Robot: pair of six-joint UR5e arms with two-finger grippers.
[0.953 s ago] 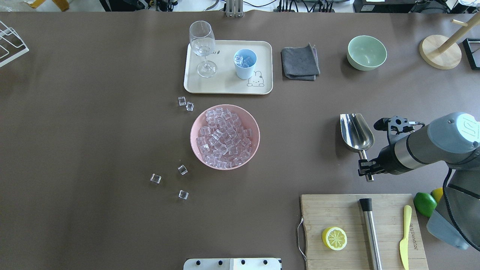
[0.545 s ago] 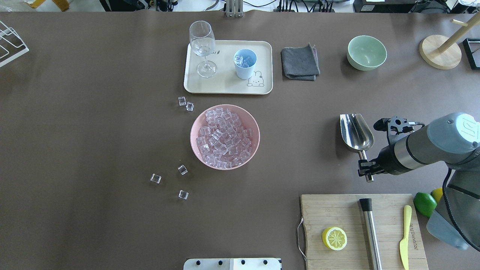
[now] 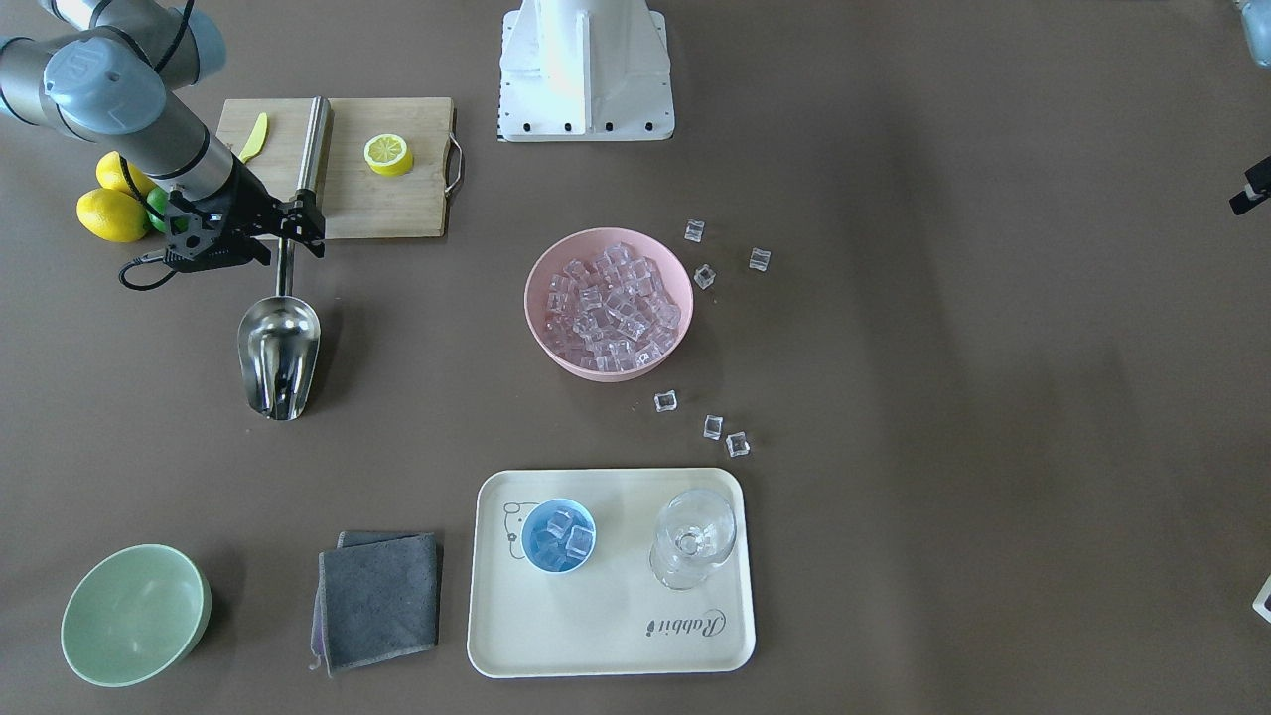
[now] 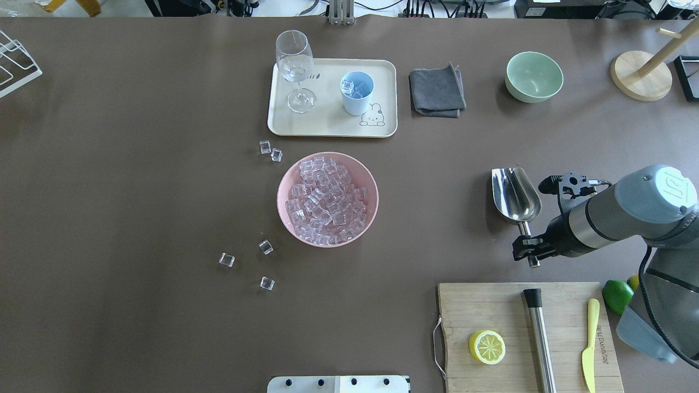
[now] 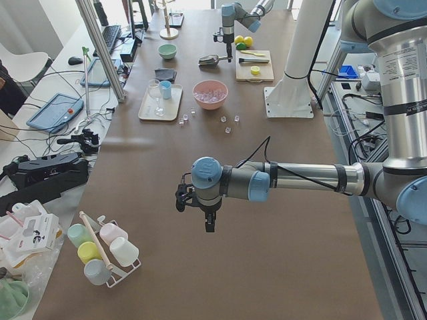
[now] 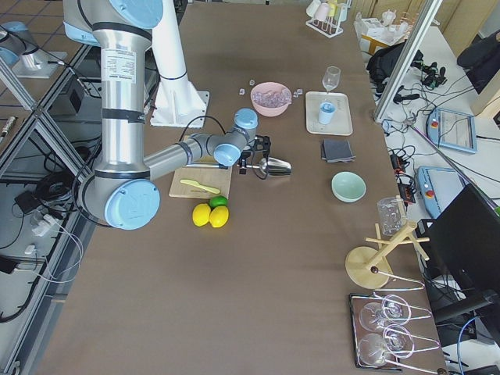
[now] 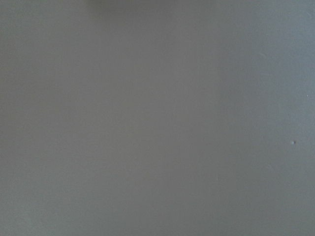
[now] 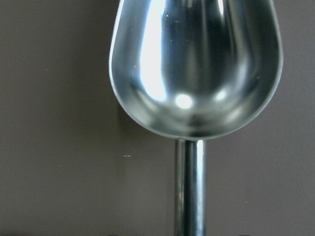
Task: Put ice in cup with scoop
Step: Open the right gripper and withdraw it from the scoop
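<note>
My right gripper [image 4: 527,250] is opening around the thin handle of the steel scoop [image 4: 516,194], right of the table's middle. The trough points away from the robot and is empty in the right wrist view [image 8: 197,64]. It also shows in the front-facing view [image 3: 279,357]. The ice [image 4: 327,199] fills a pink bowl [image 4: 282,188] at mid-table, with several loose cubes [image 4: 266,247] on the table around it. The light-blue cup [image 4: 357,93] stands on a cream tray [image 4: 327,124] and holds a few cubes. My left gripper [image 5: 208,223] hangs over bare table far to the left; I cannot tell whether it is open or shut.
A stemmed glass [image 4: 295,68] shares the tray. A grey cloth [image 4: 437,90] and green bowl [image 4: 533,76] lie to the tray's right. A cutting board [image 4: 491,311] with a lemon half, a steel cylinder [image 4: 540,338] and a yellow knife sits nearer to me than the right gripper.
My right gripper and the scoop have shifted slightly to the left, and the arm has turned a little. Nothing else has moved.
</note>
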